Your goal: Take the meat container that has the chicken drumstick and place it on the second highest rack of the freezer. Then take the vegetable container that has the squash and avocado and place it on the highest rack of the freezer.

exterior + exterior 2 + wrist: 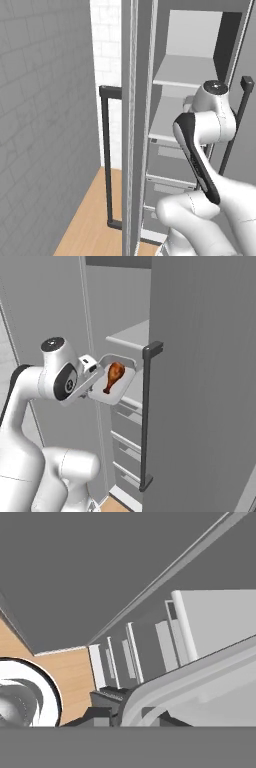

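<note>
Gripper [94,372] clamped on near rim of meat container [124,385], tray held tilted before open freezer [200,356]. Chicken drumstick [114,376] lying in tray, level with second highest rack [167,122], below highest rack [187,70].

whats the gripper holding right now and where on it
The gripper is shut on the meat container with the chicken drumstick, gripping it at its rim.
</note>
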